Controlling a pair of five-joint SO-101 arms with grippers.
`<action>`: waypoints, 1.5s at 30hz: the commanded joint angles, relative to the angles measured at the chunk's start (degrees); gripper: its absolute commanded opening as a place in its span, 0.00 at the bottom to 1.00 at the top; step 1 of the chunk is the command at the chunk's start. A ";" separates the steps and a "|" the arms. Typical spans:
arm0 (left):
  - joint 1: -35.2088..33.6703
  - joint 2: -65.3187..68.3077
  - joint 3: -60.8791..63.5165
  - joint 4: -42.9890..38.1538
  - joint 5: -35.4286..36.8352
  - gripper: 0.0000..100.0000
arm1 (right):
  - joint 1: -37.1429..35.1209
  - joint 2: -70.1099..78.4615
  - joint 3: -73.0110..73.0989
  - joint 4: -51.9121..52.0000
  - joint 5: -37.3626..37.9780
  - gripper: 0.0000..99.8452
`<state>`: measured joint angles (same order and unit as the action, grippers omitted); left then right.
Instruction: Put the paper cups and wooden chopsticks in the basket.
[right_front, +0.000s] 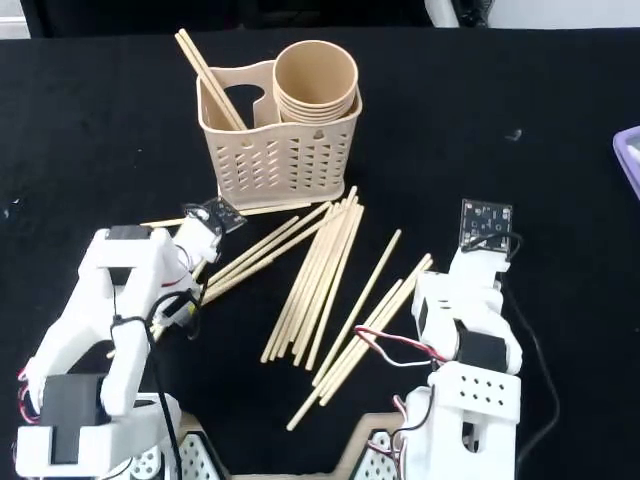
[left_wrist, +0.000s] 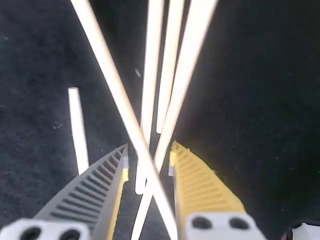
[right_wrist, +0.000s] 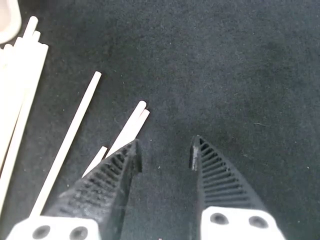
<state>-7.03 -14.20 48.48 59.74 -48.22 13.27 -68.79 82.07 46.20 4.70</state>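
The beige basket (right_front: 280, 150) is standing in the upper middle of the high view on the black tabletop (right_front: 520, 100). A stack of paper cups (right_front: 315, 80) is being carried in its right compartment, while a couple of wooden chopsticks (right_front: 208, 78) are being propped at a slant in its left compartment, their ends poking out toward the upper left. And there is plenty still outside: a fan of loose chopsticks (right_front: 320, 280) is lying flat on the tabletop in the centre of the frame, spread from just below the basket down toward the lower middle, between the two white arms. The left gripper (left_wrist: 148, 160) is being held low at the left end of that fan, just below and left of the basket. Its jaws are being kept partly open, grey finger (left_wrist: 100, 185) on one side and yellow finger (left_wrist: 202, 187) on the other. Several crossing sticks are being straddled in the gap between them, but no firm pinch is being shown. Over on the right of the fan, the right gripper (right_wrist: 165, 150) is being held above bare tabletop, jaws parted, with nothing caught between them. A few chopstick ends are lying just beside one black finger (right_wrist: 112, 177).
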 joint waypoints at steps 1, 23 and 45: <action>0.04 -0.18 -1.80 -0.35 -0.26 0.13 | 0.26 -1.10 -0.22 -1.14 -0.35 0.18; -0.04 -21.98 -0.75 16.70 -7.65 0.03 | 0.26 -1.10 -0.22 -1.14 -0.35 0.18; 7.25 -56.26 -7.96 -10.90 40.26 0.03 | 0.26 -1.10 -0.22 -1.14 -0.35 0.18</action>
<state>-0.26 -69.49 43.82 57.80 -14.37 13.27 -68.79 82.07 46.20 4.70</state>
